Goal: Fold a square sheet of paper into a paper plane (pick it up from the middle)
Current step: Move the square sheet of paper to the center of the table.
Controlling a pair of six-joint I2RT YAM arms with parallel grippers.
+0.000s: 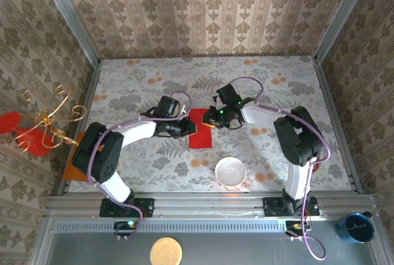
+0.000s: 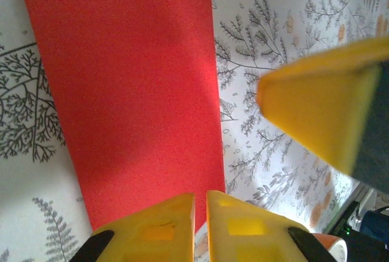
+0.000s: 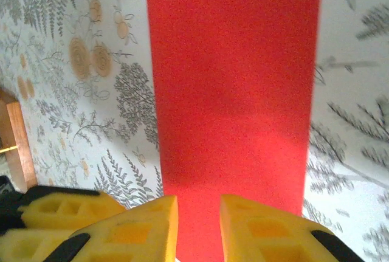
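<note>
Your sheet of paper (image 1: 201, 133) lies flat on the flowered table (image 1: 277, 87), near the middle and just beyond the white bowl (image 1: 230, 171). From above you see it as a narrow red rectangle, its long sides running away from the arm bases.

Your left gripper (image 1: 189, 128) is at the paper's left edge and your right gripper (image 1: 213, 120) at its right edge, so the two face each other across the strip.

In the left wrist view, the paper (image 2: 127, 73) stretches away from the left gripper (image 2: 200, 196). Its yellow fingers are almost closed, with only a thin slit between them. They stand over the paper's near edge, and you can see nothing clamped in the slit. A yellow finger (image 2: 316, 104) of the other gripper sits to the right, over bare table.

In the right wrist view, the right gripper (image 3: 199, 201) stands apart, with a clear gap between its fingers. The paper (image 3: 234, 79) shows through that gap, flat and unheld.

An orange-brown board (image 1: 74, 162) lies at the table's left edge, well apart from the paper.
</note>
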